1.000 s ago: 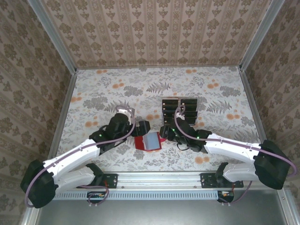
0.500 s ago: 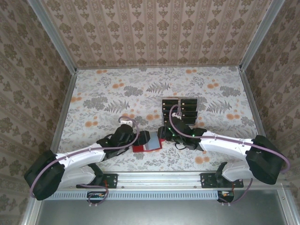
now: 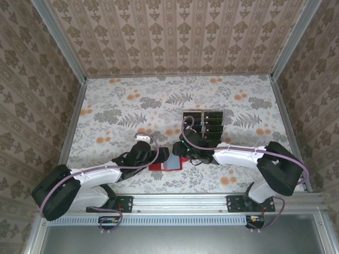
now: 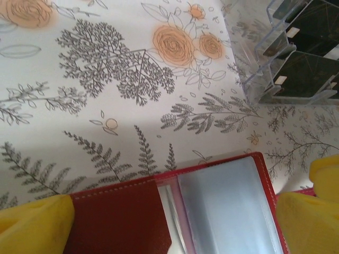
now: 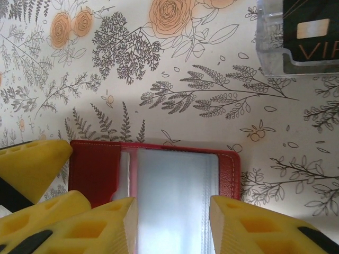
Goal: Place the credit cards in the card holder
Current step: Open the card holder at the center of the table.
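The card holder (image 3: 170,164) is a red wallet lying open on the table, its greyish clear pockets (image 5: 175,196) facing up and a red flap (image 4: 116,217) at one side. My left gripper (image 4: 172,222) is open wide, one yellow finger beyond each end of the wallet. The right gripper (image 5: 172,227) hangs low over the pockets, jaws apart, a finger near each edge of the clear sleeve. Nothing is held. Black credit cards (image 5: 312,32) stand in a clear plastic tray (image 3: 203,123) just behind the wallet. The two grippers, left (image 3: 162,155) and right (image 3: 178,152), nearly touch above the wallet.
The clear tray (image 4: 275,58) sits close behind the wallet, within a hand's width of both grippers. One left finger (image 5: 29,164) stands beside the right gripper's fingers. Patterned walls enclose the table on three sides.
Both grippers have closed in on the wallet, the left from above, the right from the right. The right jaws have narrowed; the left have widened a little.
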Controlling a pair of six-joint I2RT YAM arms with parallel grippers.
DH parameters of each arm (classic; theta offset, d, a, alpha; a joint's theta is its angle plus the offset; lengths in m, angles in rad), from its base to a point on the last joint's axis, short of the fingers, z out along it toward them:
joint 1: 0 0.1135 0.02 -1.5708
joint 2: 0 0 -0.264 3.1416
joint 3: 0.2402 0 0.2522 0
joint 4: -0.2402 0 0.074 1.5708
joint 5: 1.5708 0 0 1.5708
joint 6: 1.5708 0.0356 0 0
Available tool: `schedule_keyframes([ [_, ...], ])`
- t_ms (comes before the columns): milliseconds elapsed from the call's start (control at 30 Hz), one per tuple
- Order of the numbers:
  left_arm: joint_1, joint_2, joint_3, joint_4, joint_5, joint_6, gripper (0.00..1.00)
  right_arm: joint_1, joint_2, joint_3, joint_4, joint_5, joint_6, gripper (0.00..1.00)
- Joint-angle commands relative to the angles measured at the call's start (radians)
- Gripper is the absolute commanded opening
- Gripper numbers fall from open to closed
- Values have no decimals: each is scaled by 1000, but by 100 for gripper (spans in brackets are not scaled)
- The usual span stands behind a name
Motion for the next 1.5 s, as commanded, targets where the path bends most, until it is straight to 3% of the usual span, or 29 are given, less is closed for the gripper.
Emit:
schedule_keyframes([
  [0,34,5,4,36,6,62,100,-3,43,34,27,-30,20,40],
  [333,88,-97,33,-60,50,112,100,-3,126,46,53,-78,38,39],
  [600,85,-199,115,-466,-8,116,98,-4,155,43,78,-100,42,37],
  [767,70,-211,125,-595,-52,103,97,-3,156,41,90,-114,42,35],
  [1000,52,-166,77,-576,-80,44,94,-3,167,47,91,-124,42,39],
  [1267,35,-64,51,-476,-103,54,91,-1,215,69,126,-155,57,42],
  [1467,26,-79,27,-416,-105,75,91,8,239,110,132,-168,69,45],
])
